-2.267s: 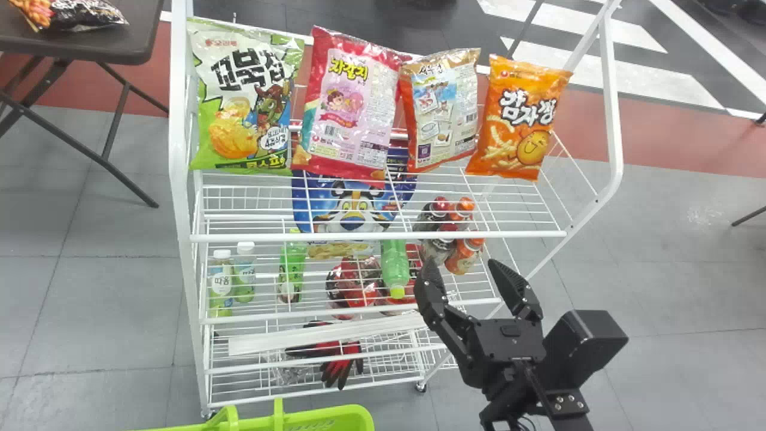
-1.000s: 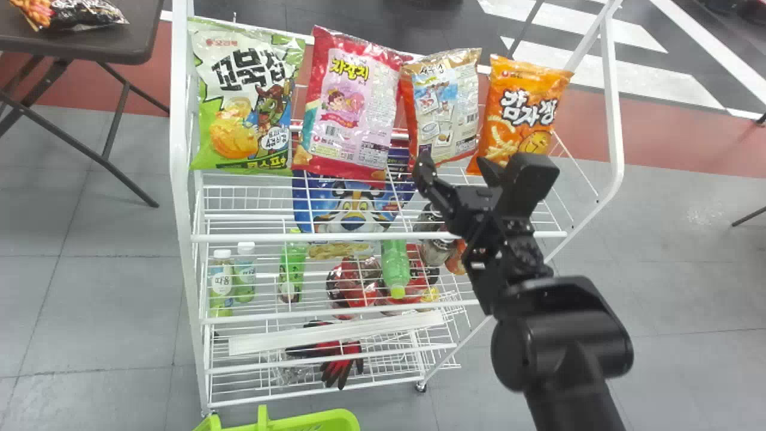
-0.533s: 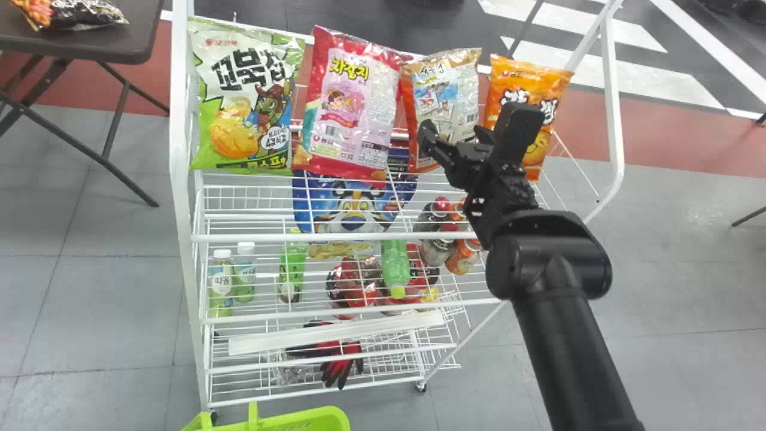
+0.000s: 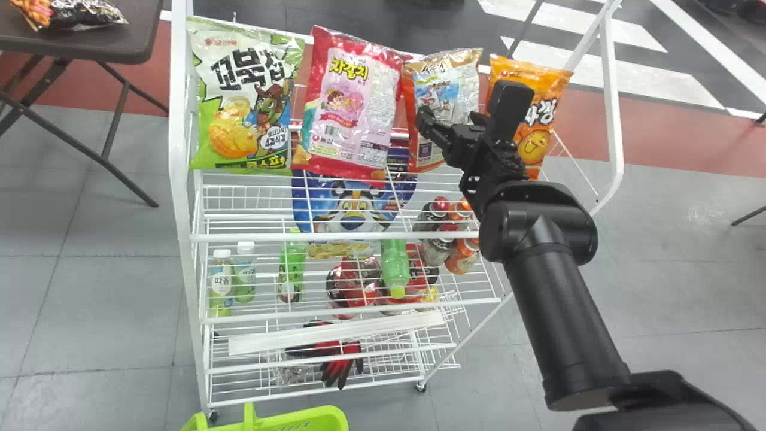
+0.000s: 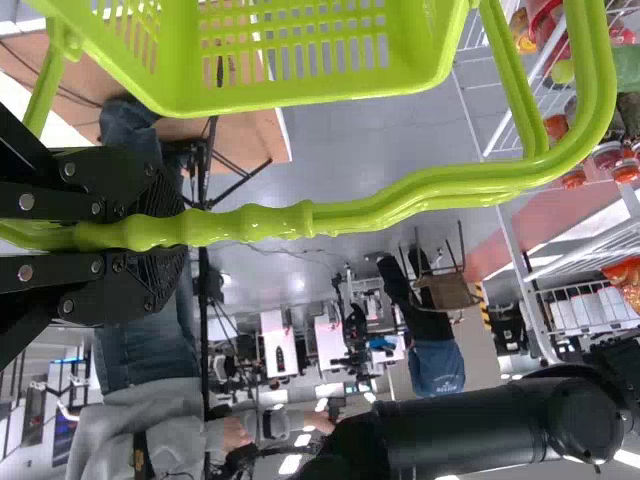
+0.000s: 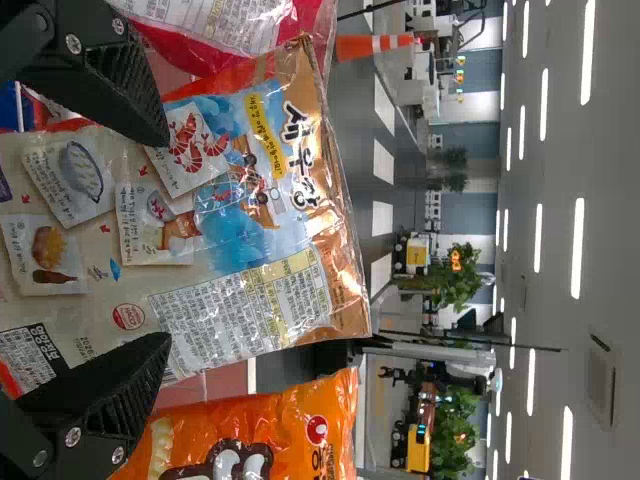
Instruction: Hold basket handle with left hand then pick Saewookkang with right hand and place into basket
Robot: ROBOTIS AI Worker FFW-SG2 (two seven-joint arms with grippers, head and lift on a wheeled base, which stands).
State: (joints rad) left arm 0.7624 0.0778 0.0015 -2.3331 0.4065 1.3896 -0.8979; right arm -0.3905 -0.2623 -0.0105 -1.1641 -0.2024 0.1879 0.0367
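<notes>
Right gripper [image 6: 165, 240], jaws wide, faces the Saewookkang [image 4: 444, 81] on the rack [image 4: 335, 237]; left gripper [image 5: 172, 235] clasps the basket handle [image 5: 275, 222]. Straddle both bag edges before squeezing gently and lifting.

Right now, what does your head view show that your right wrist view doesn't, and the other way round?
The head view adds the lime basket, green snack bag and gloves. The right wrist view adds the traffic cone, leafy plants and ceiling lights. Both share the Saewookkang bag, the pink-and-red bag, the orange bag and the right tool.
</notes>
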